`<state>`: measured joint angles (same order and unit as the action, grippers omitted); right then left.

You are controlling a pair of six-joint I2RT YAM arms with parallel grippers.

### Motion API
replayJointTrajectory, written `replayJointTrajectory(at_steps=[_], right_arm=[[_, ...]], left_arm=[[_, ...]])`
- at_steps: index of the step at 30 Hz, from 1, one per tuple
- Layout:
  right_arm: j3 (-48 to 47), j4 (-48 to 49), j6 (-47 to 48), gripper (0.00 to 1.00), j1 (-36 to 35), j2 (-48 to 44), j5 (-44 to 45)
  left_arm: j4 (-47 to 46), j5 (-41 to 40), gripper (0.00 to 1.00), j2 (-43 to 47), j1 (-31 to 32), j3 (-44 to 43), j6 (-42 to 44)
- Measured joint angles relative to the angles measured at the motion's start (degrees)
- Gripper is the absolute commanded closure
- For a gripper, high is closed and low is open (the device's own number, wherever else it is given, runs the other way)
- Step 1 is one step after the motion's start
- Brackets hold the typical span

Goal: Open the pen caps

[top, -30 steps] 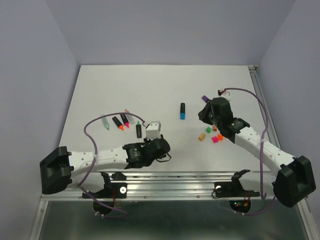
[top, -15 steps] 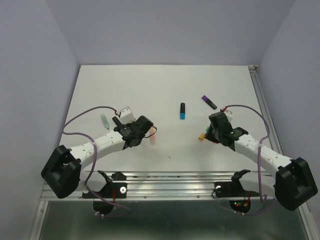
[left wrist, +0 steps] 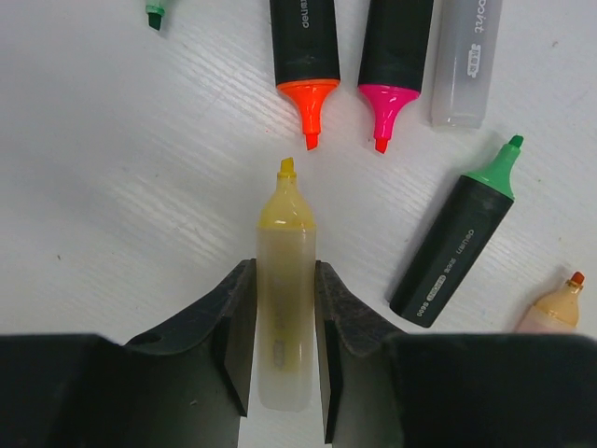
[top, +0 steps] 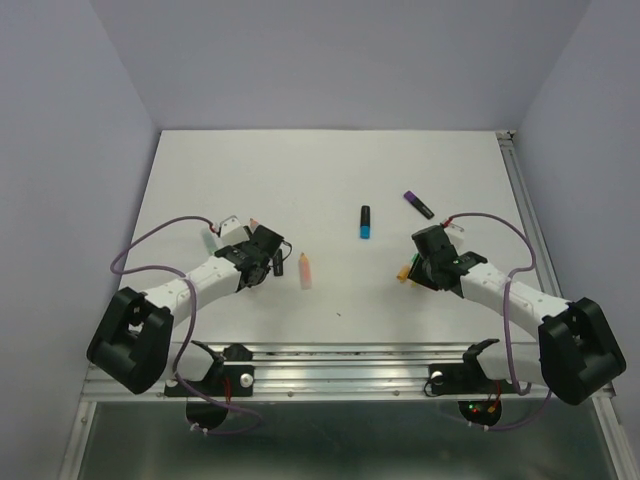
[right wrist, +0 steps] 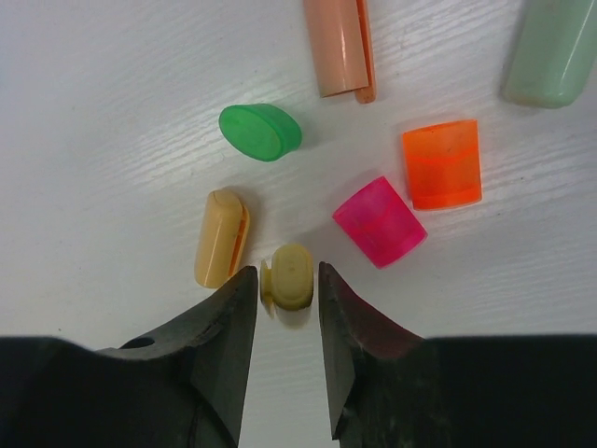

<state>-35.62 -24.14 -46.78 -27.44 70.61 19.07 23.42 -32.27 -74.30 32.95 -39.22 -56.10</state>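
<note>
In the left wrist view my left gripper (left wrist: 284, 275) is shut on a pale yellow uncapped marker (left wrist: 283, 215), its tip pointing away, low over the table. My right gripper (right wrist: 285, 273) is open, its jaws slightly apart on either side of a pale yellow cap (right wrist: 291, 271) standing on the table. Around it lie a green cap (right wrist: 260, 132), a pink cap (right wrist: 379, 222), an orange cap (right wrist: 442, 164), a yellow-peach cap (right wrist: 222, 237), a peach cap (right wrist: 340, 47) and a pale green cap (right wrist: 550, 47). From above, the left gripper (top: 262, 262) is mid-left and the right gripper (top: 425, 272) mid-right.
Uncapped markers lie ahead of the left gripper: orange (left wrist: 304, 37), pink (left wrist: 395, 42), a grey barrel (left wrist: 466, 56), green (left wrist: 457, 247) and peach (left wrist: 555, 308). A capped blue marker (top: 366, 222) and a purple one (top: 418, 204) lie farther back. A peach marker (top: 305, 270) lies mid-table.
The left arm swung left and away to the marker row. The right arm came down and toward me to the pile of caps, and the purple marker it covered now shows.
</note>
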Motion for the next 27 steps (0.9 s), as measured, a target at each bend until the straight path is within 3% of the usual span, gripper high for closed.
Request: replayJointTrajectory(at_steps=[2,3,5,6,8,14,15,18,20,21,22,23,27], right_arm=[[0.0,-0.1,0.0,0.55,0.0,0.0,0.2],[0.0,-0.3,-0.2,0.51,0.0,0.0,0.3],[0.0,-0.5,-0.3,0.49,0.0,0.0,0.3],[0.0,-0.7,-0.4,0.46,0.0,0.0,0.3],[0.0,-1.0,-0.4,0.46,0.0,0.0,0.3],[0.0,-2.0,-0.3,0.35,0.0,-1.3,0.0],[0.0,-2.3,0.0,0.31,0.0,-2.1,-0.1],[0.0,-2.4,1.2,0.29,0.0,-5.2,-0.5],[-0.1,-2.4,2.3,0.19,0.0,-7.6,-0.6],[-0.2,-2.5,2.8,0.0,0.0,-9.2,-0.7],[-0.3,-2.6,3.2,0.0,0.0,-9.9,-0.7],[-0.5,-2.7,3.8,0.0,0.0,-10.9,-0.9],[-1.0,-3.0,4.5,0.0,0.0,-14.0,-0.7]], left_arm=[[-0.6,0.4,0.89,-1.1,-0.4,0.0,0.4],[-0.9,0.7,0.82,-1.9,-0.5,0.0,0.7],[-1.2,1.0,0.75,-3.1,-0.7,0.0,1.0],[-1.3,1.1,0.63,-3.6,-0.8,0.0,1.2],[-1.4,1.4,0.49,-3.8,-0.8,0.0,1.7],[-1.6,2.0,0.31,-3.8,-0.9,0.0,2.6],[-1.6,2.1,0.24,-3.8,-0.9,0.0,2.9],[-1.6,2.4,0.2,-3.2,-0.9,0.0,3.6],[-1.5,2.9,0.18,-2.5,-0.9,-0.4,4.3],[-1.4,3.4,0.18,-2.2,-0.9,-0.7,4.6],[-1.4,3.8,0.18,-1.7,-0.9,-1.2,5.1],[-1.3,4.2,0.01,-1.3,-0.9,-1.7,5.4],[-2.7,6.9,0.01,1.0,-0.9,-6.0,9.0]])
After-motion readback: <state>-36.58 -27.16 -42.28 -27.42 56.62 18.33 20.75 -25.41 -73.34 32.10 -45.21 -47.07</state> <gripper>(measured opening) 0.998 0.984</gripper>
